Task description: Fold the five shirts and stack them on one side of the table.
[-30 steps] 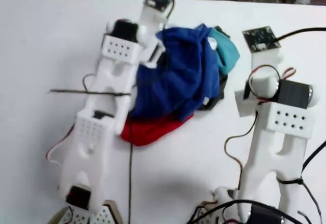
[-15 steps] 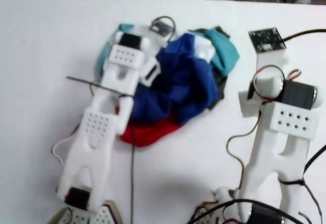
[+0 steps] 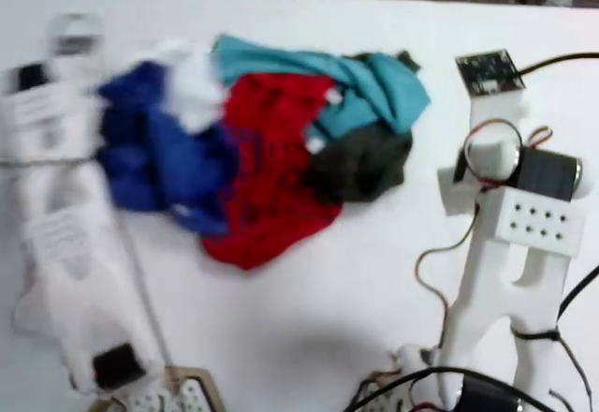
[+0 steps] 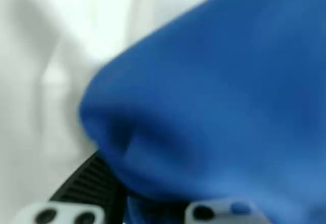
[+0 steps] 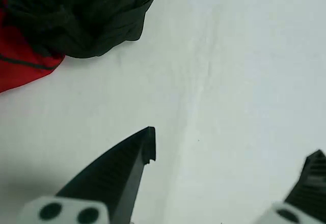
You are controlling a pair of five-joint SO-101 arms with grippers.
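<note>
White worktop (image 3: 309,318). Left hand (image 4: 153,199) clamps blue shirt (image 3: 154,159); best pulled clear of red shirt (image 3: 271,164) beside it. Right hand (image 5: 232,145) parted.

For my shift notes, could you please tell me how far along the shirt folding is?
Done: nothing; the red shirt, teal shirt and dark shirt lie crumpled in one heap. In hand: the left claw grips the blue shirt at its edge; the right claw hangs open over the table. Left: every fold, and the stack.
</note>
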